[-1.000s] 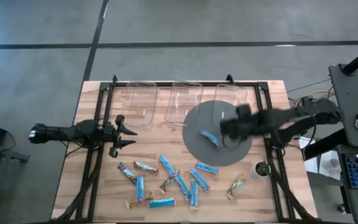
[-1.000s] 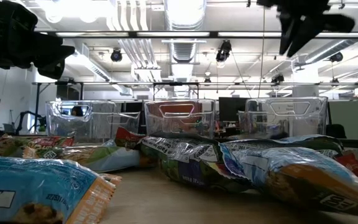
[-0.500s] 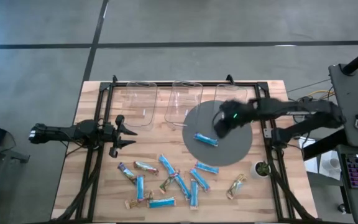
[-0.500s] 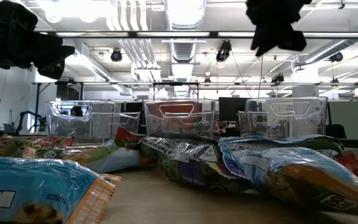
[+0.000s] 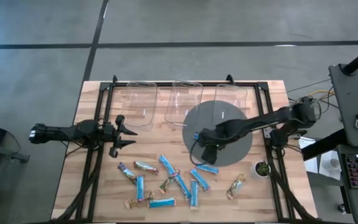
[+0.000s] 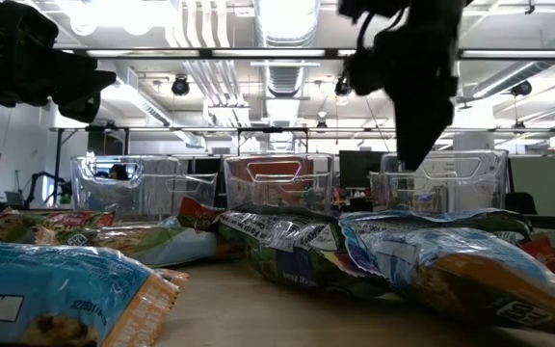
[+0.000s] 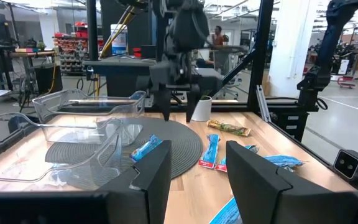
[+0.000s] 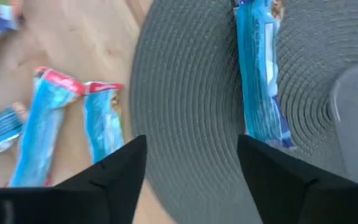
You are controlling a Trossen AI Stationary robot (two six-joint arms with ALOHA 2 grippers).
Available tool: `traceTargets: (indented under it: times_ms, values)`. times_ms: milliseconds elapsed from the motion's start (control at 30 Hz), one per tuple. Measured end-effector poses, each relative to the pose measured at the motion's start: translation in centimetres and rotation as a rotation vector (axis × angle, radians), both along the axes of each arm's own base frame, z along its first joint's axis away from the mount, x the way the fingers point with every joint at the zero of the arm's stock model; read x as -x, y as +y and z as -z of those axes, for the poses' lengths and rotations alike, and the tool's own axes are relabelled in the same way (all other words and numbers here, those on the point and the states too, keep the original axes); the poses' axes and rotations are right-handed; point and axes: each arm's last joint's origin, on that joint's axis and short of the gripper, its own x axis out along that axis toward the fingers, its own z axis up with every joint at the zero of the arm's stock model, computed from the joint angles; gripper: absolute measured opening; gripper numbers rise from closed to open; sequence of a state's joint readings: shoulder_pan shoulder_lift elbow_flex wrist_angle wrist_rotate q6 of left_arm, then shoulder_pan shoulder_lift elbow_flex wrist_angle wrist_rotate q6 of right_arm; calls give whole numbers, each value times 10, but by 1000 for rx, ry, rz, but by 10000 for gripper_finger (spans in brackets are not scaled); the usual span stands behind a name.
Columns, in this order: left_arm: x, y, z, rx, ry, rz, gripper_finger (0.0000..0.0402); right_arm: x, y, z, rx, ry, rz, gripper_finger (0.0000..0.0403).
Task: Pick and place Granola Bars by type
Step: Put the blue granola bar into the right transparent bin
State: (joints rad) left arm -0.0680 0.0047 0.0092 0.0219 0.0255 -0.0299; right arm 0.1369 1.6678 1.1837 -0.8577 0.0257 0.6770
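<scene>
Right gripper (image 5: pixel 205 147) hangs over the grey mat (image 5: pixel 235 152), fingers spread, empty; a blue bar (image 8: pixel 261 74) lies on the mat. Left gripper (image 5: pixel 124 135) waits at the counter's (image 5: pixel 92 180) left side, fingers parted, empty. Wrapper lettering is illegible.

In the high view the right arm (image 5: pixel 253 124) covered most of a blue bar (image 5: pixel 199 135) on the round mat (image 5: pixel 229 152). The right wrist view cut that bar (image 8: pixel 261 74) off at the frame's edge, and bars on the wood (image 8: pixel 101 127) were blurred. In the low view, the wrappers' print (image 6: pixel 287 246) was too soft to read.
</scene>
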Motion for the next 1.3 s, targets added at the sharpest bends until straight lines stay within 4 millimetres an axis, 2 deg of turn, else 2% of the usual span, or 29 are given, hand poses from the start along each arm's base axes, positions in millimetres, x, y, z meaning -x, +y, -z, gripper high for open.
traceTargets:
  times_ms: [133,333,433,600,767,1000,1300]
  values:
    - [0,0,0,0,0,0,135,-22,-1,10,22,37,-18,273]
    - [0,0,0,0,0,0,135,-45,-6,17,219,214,-16,271]
    - [0,0,0,0,0,0,135,-55,-12,24,236,298,-64,266]
    - [0,0,0,0,0,0,135,-70,-23,32,235,344,-186,264]
    - [0,0,0,0,0,0,135,-72,-38,37,224,402,-205,271]
    - [0,0,0,0,0,0,135,-72,-54,39,142,382,-215,279]
    - [0,0,0,0,0,0,135,-68,-54,49,130,402,-244,268]
